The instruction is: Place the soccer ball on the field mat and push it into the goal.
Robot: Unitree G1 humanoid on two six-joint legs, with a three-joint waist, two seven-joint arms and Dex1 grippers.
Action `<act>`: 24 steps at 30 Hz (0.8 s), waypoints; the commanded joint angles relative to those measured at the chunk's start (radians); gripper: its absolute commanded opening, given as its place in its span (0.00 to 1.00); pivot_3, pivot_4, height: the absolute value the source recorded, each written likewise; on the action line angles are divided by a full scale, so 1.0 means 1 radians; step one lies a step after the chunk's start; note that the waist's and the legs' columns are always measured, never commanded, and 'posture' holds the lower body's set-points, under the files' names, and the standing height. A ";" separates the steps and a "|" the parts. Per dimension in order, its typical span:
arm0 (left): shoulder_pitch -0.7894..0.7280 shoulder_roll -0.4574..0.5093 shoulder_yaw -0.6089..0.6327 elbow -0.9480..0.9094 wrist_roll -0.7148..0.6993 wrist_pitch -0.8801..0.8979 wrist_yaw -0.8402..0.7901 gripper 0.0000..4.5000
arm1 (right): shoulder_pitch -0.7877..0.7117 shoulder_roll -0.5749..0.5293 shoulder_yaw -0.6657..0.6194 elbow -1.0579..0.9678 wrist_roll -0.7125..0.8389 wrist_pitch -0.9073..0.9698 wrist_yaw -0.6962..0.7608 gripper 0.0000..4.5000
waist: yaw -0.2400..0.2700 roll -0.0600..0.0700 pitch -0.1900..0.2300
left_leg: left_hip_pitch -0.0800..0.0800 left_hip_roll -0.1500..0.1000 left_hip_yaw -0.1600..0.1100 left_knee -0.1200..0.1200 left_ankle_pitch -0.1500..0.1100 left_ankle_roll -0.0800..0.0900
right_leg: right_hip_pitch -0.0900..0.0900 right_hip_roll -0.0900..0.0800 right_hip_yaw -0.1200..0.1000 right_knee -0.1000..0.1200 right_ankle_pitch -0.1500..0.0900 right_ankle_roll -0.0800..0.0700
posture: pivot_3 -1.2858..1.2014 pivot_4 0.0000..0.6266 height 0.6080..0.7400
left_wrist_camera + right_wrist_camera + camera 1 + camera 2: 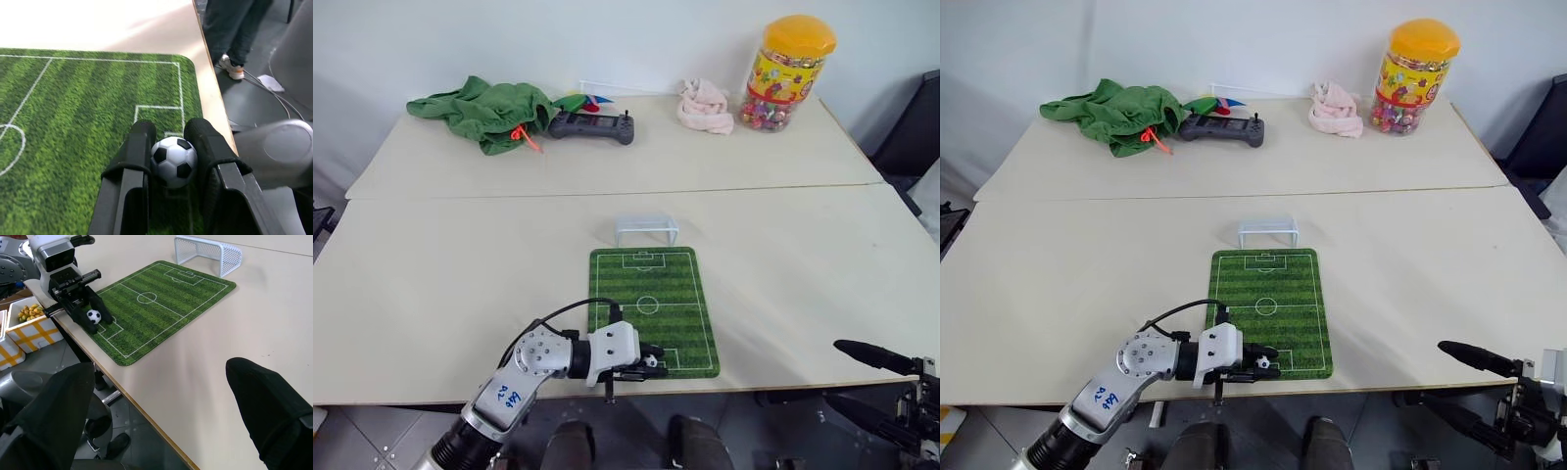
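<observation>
You see the ball [173,161], white with black patches, half hidden between the left gripper [171,147] fingers pinching it over the mat's [651,299] near end. The right gripper [161,401] is spread, its base cut off.

**Room and furniture around you**

You are looking at two pale beige tables [460,284] sitting edge to edge, the far one pressing against a plain white wall [636,39]. Grey floor tiles [372,446] are showing below the near edge, and a dark chair [915,137] is standing far right.
</observation>
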 commanded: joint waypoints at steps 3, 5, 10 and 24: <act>-0.010 -0.005 -0.010 -0.002 0.010 -0.017 -0.005 0.19 | -0.001 -0.023 -0.043 0.004 0.001 -0.003 -0.003 1.00 | 0.000 0.000 0.000 | 0.000 0.000 0.000 0.000 0.000 0.000 | 0.000 0.000 0.000 0.000 0.000 0.000 | 0.52 0.24 1.00; -0.009 -0.007 -0.011 0.000 0.012 -0.017 -0.004 0.19 | -0.001 -0.026 -0.045 0.007 0.001 -0.004 -0.003 1.00 | 0.001 0.000 0.000 | 0.000 0.000 0.000 0.000 0.000 0.000 | 0.000 0.000 0.000 0.000 0.000 0.000 | 0.52 0.24 1.00; -0.009 -0.017 -0.007 0.005 0.021 -0.018 0.005 0.19 | -0.007 -0.033 -0.042 0.019 -0.008 -0.004 -0.006 1.00 | 0.000 0.000 0.000 | 0.000 0.000 0.000 0.000 0.000 0.000 | 0.000 0.000 0.000 0.000 0.000 0.000 | 0.52 0.24 1.00; -0.011 -0.031 0.000 0.014 0.025 -0.021 0.016 0.91 | -0.053 -0.049 -0.023 0.048 -0.038 0.001 -0.021 1.00 | 0.000 0.000 0.000 | 0.000 0.000 0.000 0.001 0.000 0.000 | 0.000 0.000 0.000 0.000 0.000 0.000 | 0.52 0.24 1.00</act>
